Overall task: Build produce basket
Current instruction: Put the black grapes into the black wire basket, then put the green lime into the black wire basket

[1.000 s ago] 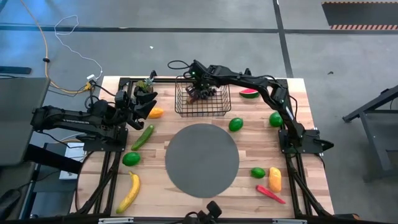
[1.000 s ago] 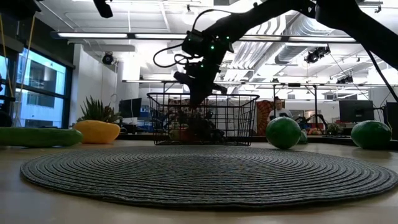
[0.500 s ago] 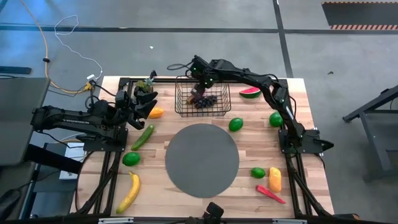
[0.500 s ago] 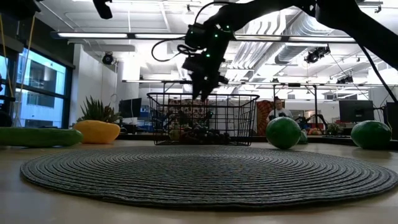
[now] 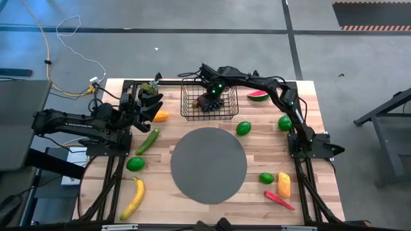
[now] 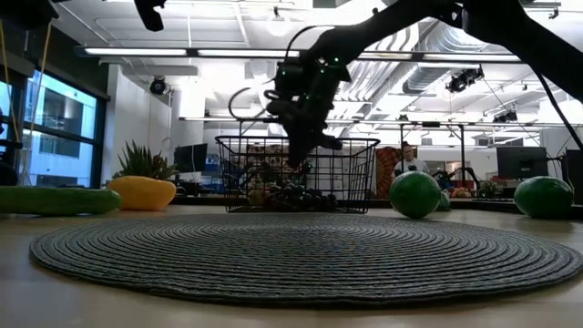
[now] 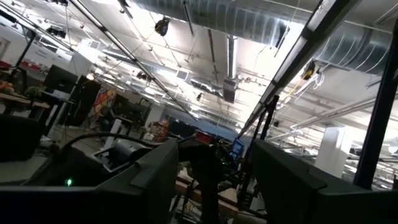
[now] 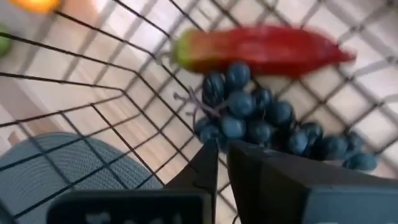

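1. The basket (image 5: 209, 102) is set at the far middle of the table (image 5: 302, 128), just beyond the round grey mat (image 5: 208, 165).
2. The right gripper (image 5: 214, 96) is held over the basket's opening, its fingers (image 8: 208, 163) pressed together with nothing between them.
3. A bunch of dark grapes (image 8: 267, 118) is seen lying on the basket floor, touching a red chilli (image 8: 261, 51) that also lies inside.
4. The left gripper (image 5: 151, 104) is kept at the far left of the table, raised and pointed into the room; its fingers (image 7: 152, 180) are parted about halfway and nothing is held.
5. Outside the basket, on the left, a cucumber (image 5: 147, 140), a lime (image 5: 135, 163) and a banana (image 5: 133, 197) are laid out, with an orange-yellow piece (image 5: 161, 116) near the left gripper.
6. On the right, a watermelon slice (image 5: 258, 96) is placed beside the basket, with two limes (image 5: 243, 128) (image 5: 284, 122) nearer.
7. At the near right, another lime (image 5: 266, 178), an orange piece (image 5: 283, 185) and a second chilli (image 5: 279, 200) are grouped.
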Controlling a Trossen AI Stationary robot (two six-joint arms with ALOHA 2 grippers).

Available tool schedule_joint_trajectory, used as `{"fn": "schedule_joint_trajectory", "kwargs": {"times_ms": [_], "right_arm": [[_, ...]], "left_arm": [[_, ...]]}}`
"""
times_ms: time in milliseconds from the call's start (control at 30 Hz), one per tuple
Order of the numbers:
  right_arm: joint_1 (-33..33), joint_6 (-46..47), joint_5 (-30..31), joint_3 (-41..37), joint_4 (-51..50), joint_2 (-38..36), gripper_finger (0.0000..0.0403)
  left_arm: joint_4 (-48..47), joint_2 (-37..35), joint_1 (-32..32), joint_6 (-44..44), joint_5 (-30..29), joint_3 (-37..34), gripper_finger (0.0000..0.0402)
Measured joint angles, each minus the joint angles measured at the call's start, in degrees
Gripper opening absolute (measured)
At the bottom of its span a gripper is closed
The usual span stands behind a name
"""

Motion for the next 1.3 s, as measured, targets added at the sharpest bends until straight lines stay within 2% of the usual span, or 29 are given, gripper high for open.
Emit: {"fn": "schedule_joint_trajectory", "kwargs": {"times_ms": [100,333,467,667,933,1133,1300], "right_arm": [[-0.19,3.79,-0.12,-2.63,-0.28,0.00,0.0005],[-0.37,9.84,0.41,-9.55,7.53,0.42,0.0001],[-0.28,12.19,3.71,-10.23,9.92,0.42,0.0001],[-0.67,14.62,5.04,-8.92,13.87,0.39,0.0000],[-2.32,12.52,7.94,-8.81,10.57,0.19,0.0000],[-2.85,9.83,14.54,-8.79,8.70,-2.36,0.0000],[-3.85,8.09,13.85,-8.79,7.92,-5.54,0.0000]], "left_arm": [[-0.13,0.00,-0.02,1.11,-0.38,0.00,0.0193],[-0.18,0.00,-0.01,2.44,-1.05,0.00,0.0193],[-0.18,0.00,0.01,2.42,-1.07,0.00,0.0193],[-0.20,0.00,-0.01,2.56,-1.07,0.00,0.0193],[-1.11,0.00,0.00,2.42,-1.26,0.00,0.0193],[-1.29,0.00,0.00,2.36,-1.24,0.00,0.0193],[-1.52,0.00,0.01,1.52,-1.25,0.00,0.0193]]}}
